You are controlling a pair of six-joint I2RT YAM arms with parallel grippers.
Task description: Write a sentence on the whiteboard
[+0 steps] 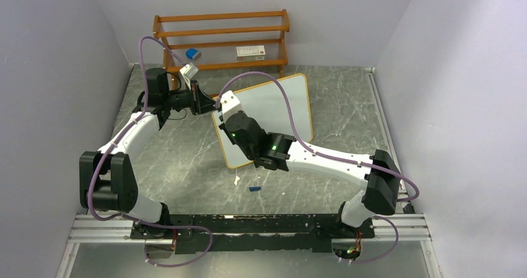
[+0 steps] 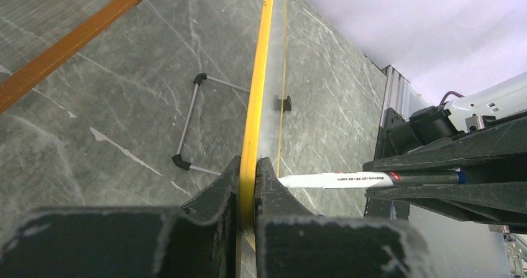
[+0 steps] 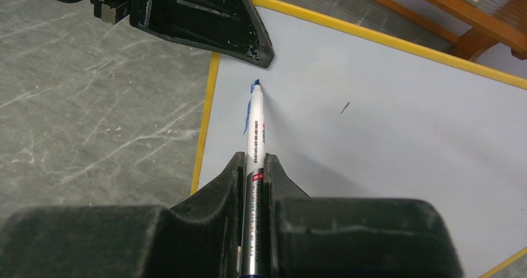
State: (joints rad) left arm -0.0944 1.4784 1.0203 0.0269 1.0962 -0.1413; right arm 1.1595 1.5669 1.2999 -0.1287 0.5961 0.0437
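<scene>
While your left claw [image 2: 248, 166] pinches the board [image 1: 273, 110], its two fingers sit closed on the yellow frame [image 2: 258, 91], one on each side of the edge. That grip is at the board's far left corner in the top view. The board stands on the bench [image 1: 186, 160] near its middle, leaning back, with its white face turned toward your right arm. From the left wrist you see it edge-on. A wire stand [image 2: 186, 119] props it from behind, and a small black foot [image 2: 284, 102] sits on the front side.

Your right claw [image 3: 253, 163] is closed tight on a marker [image 3: 255, 129], holding the barrel well back so the white front half sticks out ahead of the fingers. The blue tip [image 3: 255, 86] points at the board's face close to the held corner, just beside the left claw's fingers. In the left wrist view the tip meets the white surface. A blue smear runs on the board's white face beside the marker. One short dark tick [image 3: 345, 107] shows on the board further to the right of the tip, apart from it.

A blue cap [image 1: 253, 189] lies on the bench in front of the board, nearer the arm bases. At the back wall stands a wooden rack [image 1: 224, 32], with a blue block [image 1: 193, 53] and a white box [image 1: 252, 51] on its lower shelf.
</scene>
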